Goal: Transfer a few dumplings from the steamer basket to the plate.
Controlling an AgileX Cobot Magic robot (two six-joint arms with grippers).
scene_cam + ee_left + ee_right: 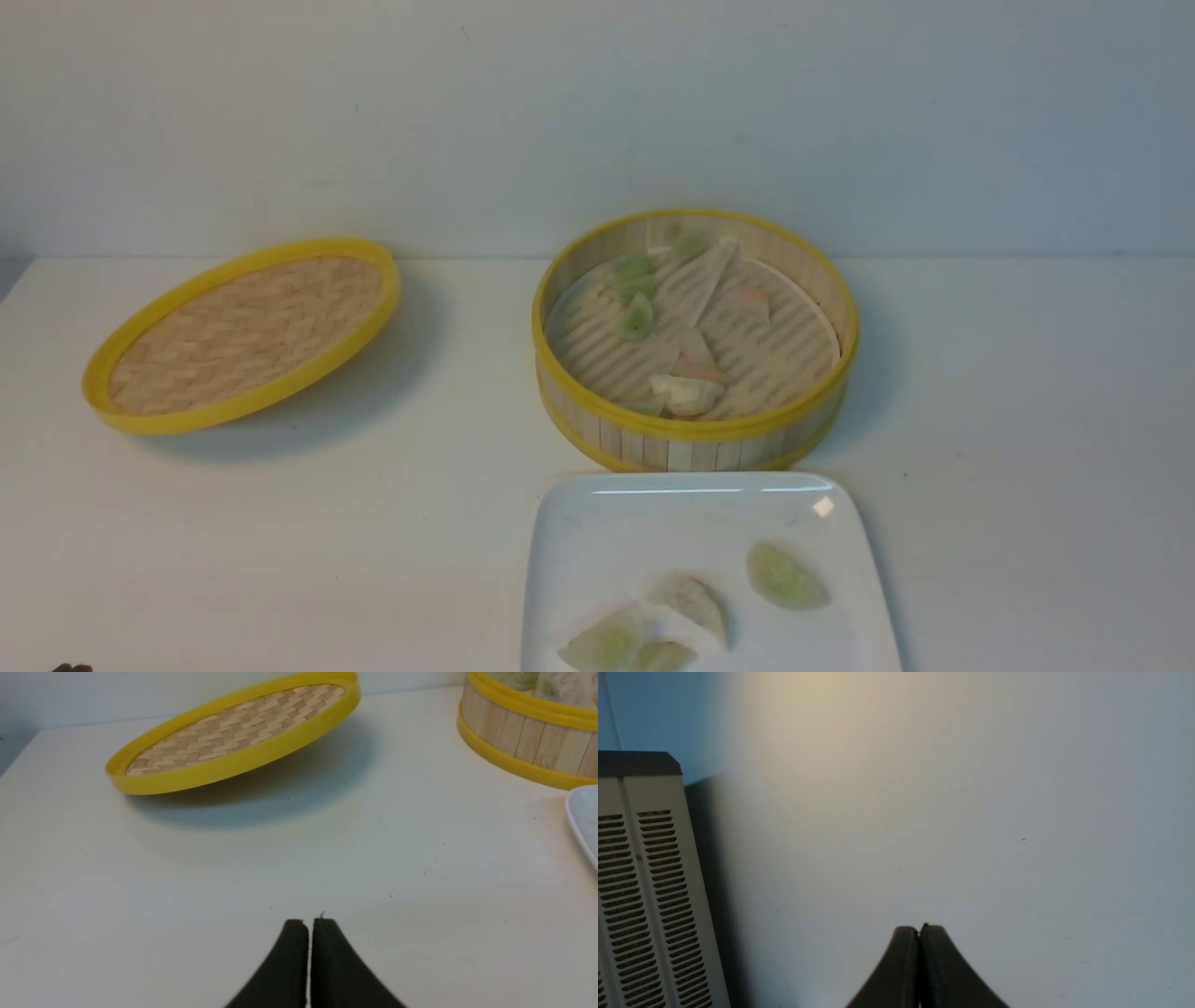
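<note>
Readable text: none in any of the three views.
Steamer basket (pixel 695 425): no label, no brand, no number on its walls or rims.
Plate (pixel 597 532), just in front of the steamer basket: plain white, no mark.
Woven lid (pixel 245 332), left of the steamer basket: no writing.
Vented panel (pixel 644 882): only slots, no sign.

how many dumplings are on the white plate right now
4 dumplings on the plate: a green one toward its right side, a whitish one in the middle, and two pale green ones, and, at the picture's bottom edge. More may lie out of frame.
</note>
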